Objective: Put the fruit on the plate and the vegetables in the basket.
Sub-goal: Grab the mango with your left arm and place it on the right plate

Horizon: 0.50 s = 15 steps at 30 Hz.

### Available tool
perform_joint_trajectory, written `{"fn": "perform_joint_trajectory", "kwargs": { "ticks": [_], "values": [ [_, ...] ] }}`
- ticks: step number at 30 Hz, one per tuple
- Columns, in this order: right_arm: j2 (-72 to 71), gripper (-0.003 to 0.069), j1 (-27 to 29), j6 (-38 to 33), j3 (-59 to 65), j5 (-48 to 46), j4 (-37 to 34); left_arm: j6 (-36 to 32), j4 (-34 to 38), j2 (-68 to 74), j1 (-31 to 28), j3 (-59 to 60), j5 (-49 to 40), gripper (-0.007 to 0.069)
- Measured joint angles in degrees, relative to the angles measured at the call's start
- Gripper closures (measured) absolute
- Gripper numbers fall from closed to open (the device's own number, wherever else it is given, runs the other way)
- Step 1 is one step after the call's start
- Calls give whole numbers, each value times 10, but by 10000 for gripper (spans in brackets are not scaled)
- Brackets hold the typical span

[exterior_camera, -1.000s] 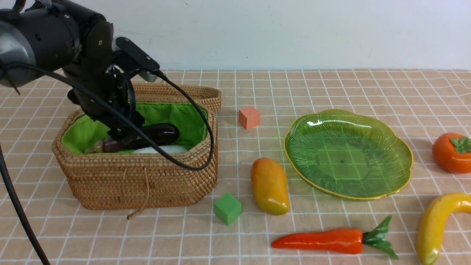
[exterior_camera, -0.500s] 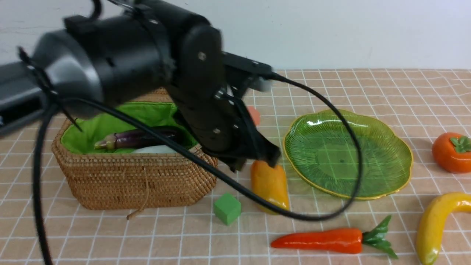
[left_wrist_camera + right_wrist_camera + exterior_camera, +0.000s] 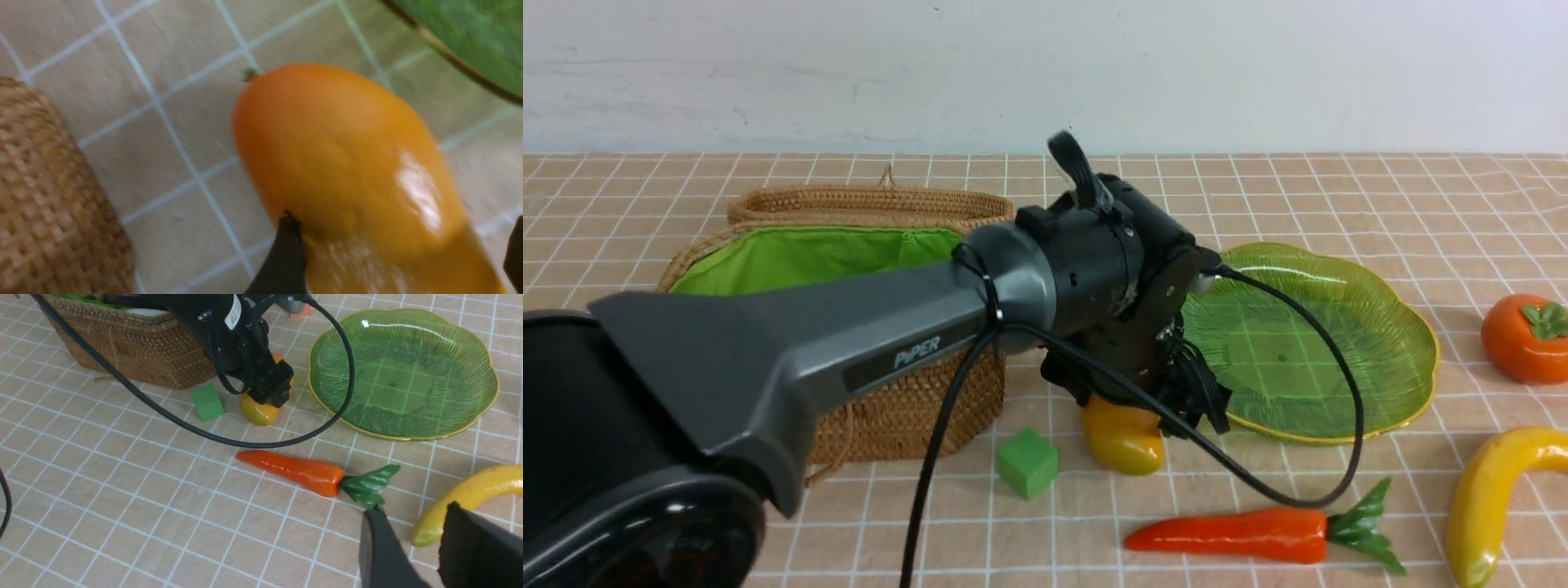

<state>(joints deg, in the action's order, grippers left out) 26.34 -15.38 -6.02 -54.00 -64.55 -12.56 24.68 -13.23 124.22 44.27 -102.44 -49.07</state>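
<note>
Mango (image 3: 1123, 445) flat on desk (image 3: 849, 547), between basket (image 3: 890, 416) at left and plate (image 3: 1339, 327) at right. Left arm (image 3: 849, 343) stretched low from near left across basket front, wrist bent down. Left gripper (image 3: 400, 245) fingers spread wide, straddling mango's far half. Long axis near–far, yellow end nearest. Right gripper (image 3: 412, 510) near right, fingers part-open, empty.

Glossy orange mango (image 3: 1123, 443) between basket (image 3: 894, 416) and plate (image 3: 1347, 282)
</note>
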Motion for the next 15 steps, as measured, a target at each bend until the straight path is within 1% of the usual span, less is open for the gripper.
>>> {"fn": "perform_joint_trajectory", "kwargs": {
  "ticks": [2,4,5,6,7,8,13,15],
  "values": [
    [0,427,0,-4,0,-3,0,25,-33,19,0,-2,21,-36],
    [0,427,0,-9,0,-3,-1,29,-42,29,0,-3,31,-27],
    [0,427,0,-13,0,-3,0,32,-47,43,0,-4,39,7],
    [0,427,0,-13,0,-3,0,32,-47,43,0,-4,39,7],
    [0,427,0,-14,0,-4,0,36,-50,52,0,-4,41,50],
    [0,427,0,-14,0,-5,0,36,-52,52,0,-5,41,71],
    [0,427,0,-15,0,-6,0,38,-61,52,0,-11,22,71],
    [0,427,0,-15,0,-6,0,38,-79,46,1,-25,-15,71]
  ]
}}
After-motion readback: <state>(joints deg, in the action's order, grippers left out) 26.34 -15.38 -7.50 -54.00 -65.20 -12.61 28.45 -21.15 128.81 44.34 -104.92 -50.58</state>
